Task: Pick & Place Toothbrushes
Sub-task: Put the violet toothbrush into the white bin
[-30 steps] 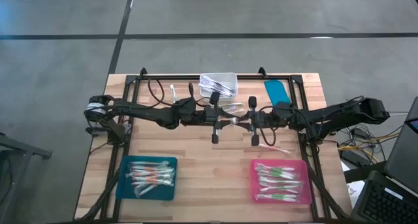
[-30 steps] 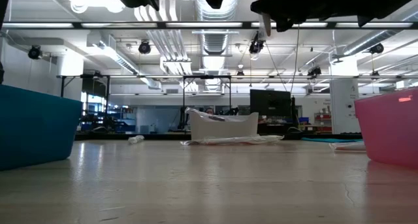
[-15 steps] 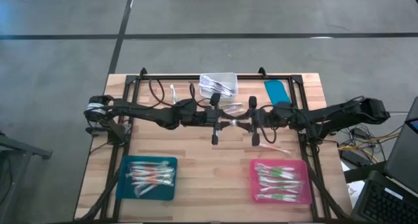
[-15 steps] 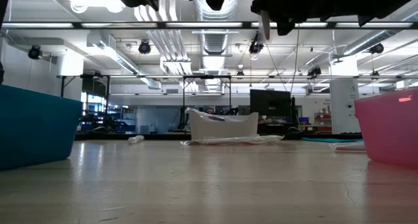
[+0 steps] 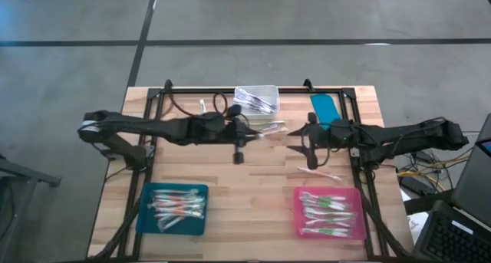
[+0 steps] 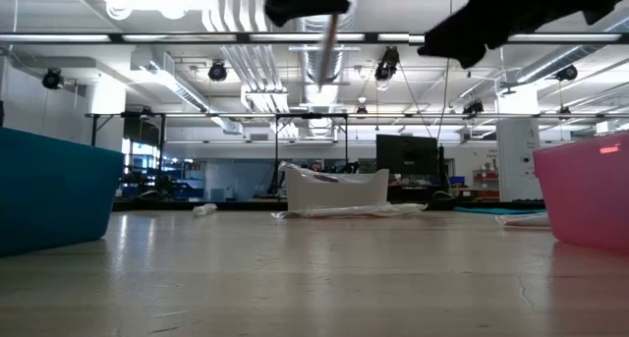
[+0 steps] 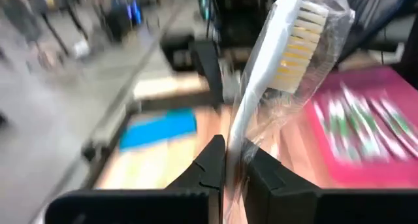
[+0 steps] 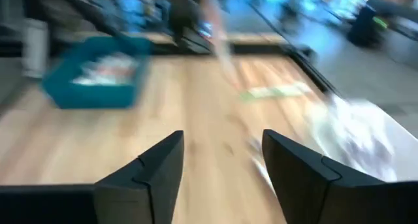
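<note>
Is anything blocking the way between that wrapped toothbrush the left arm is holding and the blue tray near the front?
Nothing visible does. The left gripper holds the wrapped toothbrush above bare wood; the teal tray lies ahead, its top open.

Lab: exposed ceiling ducts point(image 6: 319, 77), monitors point(image 6: 403, 155)

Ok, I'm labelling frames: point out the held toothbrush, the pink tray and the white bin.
held toothbrush point(image 7: 287, 51), left wrist view, bristle head.
pink tray point(image 5: 298, 214), high view, left rim.
white bin point(image 5: 275, 99), high view, right rim.

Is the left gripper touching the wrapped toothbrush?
Touching: in the left wrist view the left gripper is shut on the wrapped toothbrush, pinching its handle.
</note>
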Available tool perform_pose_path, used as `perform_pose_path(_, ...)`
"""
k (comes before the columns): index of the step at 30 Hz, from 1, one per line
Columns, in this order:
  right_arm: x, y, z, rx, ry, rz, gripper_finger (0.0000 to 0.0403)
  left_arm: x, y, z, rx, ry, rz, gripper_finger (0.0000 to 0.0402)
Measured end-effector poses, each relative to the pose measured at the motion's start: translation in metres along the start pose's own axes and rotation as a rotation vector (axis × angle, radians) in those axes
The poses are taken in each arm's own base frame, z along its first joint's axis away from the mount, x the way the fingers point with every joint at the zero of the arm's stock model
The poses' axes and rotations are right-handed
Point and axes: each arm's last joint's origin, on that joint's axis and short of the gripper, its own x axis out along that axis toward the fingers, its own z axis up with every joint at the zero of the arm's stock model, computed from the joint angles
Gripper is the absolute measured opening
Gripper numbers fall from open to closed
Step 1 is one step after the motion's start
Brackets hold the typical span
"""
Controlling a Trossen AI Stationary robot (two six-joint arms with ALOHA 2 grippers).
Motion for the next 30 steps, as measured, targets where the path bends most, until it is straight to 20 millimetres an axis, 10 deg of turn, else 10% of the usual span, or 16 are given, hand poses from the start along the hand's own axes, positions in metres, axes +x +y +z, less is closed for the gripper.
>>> perform_pose_path(12,-0.004,-0.016,-0.021,0.068,0.097,-0.381,0.0234,-0.093,-0.020,-0.002,-0.377,0.414,-0.091,0.0028)
perform_pose_path(30,0.012,-0.024,-0.025,0.094,0.137,-0.429,0.0241,-0.150,-0.095,-0.029,-0.505,0.908,-0.179,0.0034)
